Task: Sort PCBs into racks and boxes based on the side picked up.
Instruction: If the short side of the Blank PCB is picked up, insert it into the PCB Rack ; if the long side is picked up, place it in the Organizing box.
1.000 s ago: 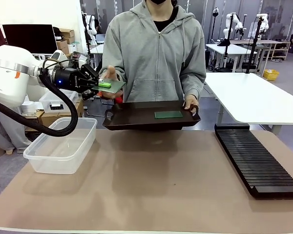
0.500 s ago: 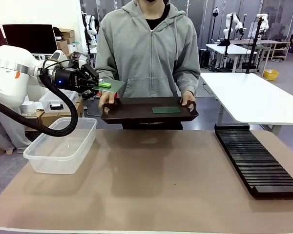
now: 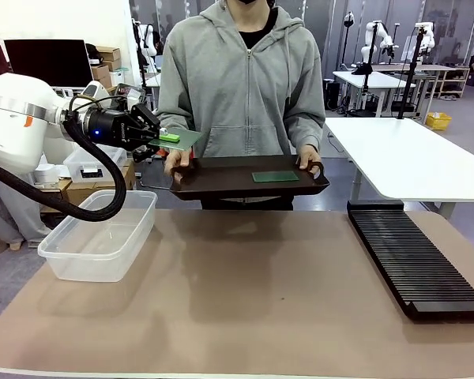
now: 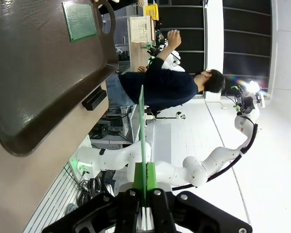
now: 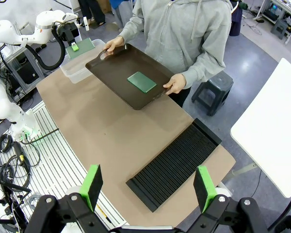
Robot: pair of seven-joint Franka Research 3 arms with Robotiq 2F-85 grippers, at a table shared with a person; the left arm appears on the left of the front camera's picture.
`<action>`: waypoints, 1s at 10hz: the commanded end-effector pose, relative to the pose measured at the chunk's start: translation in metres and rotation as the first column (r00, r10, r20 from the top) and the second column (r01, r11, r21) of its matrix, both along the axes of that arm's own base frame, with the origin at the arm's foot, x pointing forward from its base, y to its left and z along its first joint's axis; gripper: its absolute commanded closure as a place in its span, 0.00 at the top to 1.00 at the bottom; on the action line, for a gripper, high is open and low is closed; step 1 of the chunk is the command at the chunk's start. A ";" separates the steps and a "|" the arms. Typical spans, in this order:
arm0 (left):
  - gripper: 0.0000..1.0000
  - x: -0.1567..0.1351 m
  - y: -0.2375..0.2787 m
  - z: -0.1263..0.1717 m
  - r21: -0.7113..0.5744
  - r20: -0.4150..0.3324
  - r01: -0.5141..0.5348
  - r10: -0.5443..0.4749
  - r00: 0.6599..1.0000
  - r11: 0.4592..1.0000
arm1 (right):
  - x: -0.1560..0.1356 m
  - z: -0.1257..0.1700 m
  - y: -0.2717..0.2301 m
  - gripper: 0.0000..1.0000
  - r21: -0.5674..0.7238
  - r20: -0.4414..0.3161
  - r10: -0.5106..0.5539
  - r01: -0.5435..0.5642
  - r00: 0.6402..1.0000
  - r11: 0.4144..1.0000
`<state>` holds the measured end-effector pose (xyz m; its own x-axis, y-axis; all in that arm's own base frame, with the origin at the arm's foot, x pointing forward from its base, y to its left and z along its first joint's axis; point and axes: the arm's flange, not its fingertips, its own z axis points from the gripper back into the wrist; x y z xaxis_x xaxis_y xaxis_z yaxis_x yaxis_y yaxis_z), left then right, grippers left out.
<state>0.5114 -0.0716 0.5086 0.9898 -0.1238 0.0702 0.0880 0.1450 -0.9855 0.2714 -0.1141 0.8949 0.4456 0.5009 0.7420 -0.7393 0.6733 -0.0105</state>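
1. Rightward since the earlier frame goes the dark tray (image 3: 213, 175) held by the person (image 3: 237, 87) — the loose PCB (image 3: 275, 177) lies flat on it.
2. Left gripper (image 3: 159, 137) stays clamped on the gripped PCB (image 3: 182, 140), far left, beside the tray.
3. Right gripper (image 5: 149, 187) — fingers wide apart, above the table's near edge.

Front, 2 wrist views; shared PCB (image 3: 275, 177)

Seen edge-on in the left wrist view: held PCB (image 4: 141, 121), both faces hidden, near end buried between the fingers of the left gripper (image 4: 142, 195). Cut by the left and top edges there: brown tray (image 4: 34, 87). Partly hidden behind that tray in the right wrist view: clear tub (image 5: 70, 75). Too small to read: markings on the tray's PCB (image 3: 275, 177). Clipped by the left edge in the front view: left arm (image 3: 16, 118).
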 end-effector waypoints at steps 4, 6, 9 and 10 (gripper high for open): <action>0.03 -0.015 0.003 0.006 0.037 0.242 -0.065 0.054 0.969 0.997 | -0.001 0.001 0.002 1.00 0.002 0.004 0.009 -0.009 1.000 1.000; 0.03 -0.027 0.015 0.017 0.143 0.286 -0.052 0.009 0.958 0.988 | -0.001 0.001 0.002 1.00 0.002 0.004 0.009 -0.009 1.000 1.000; 0.03 -0.021 0.052 0.063 0.490 0.286 -0.011 -0.149 0.947 0.872 | -0.001 0.001 0.002 1.00 0.002 0.004 0.009 -0.009 1.000 1.000; 0.03 -0.019 0.057 0.071 0.583 0.263 0.001 -0.190 0.946 0.812 | -0.001 0.001 0.002 1.00 0.002 0.004 0.009 -0.009 1.000 1.000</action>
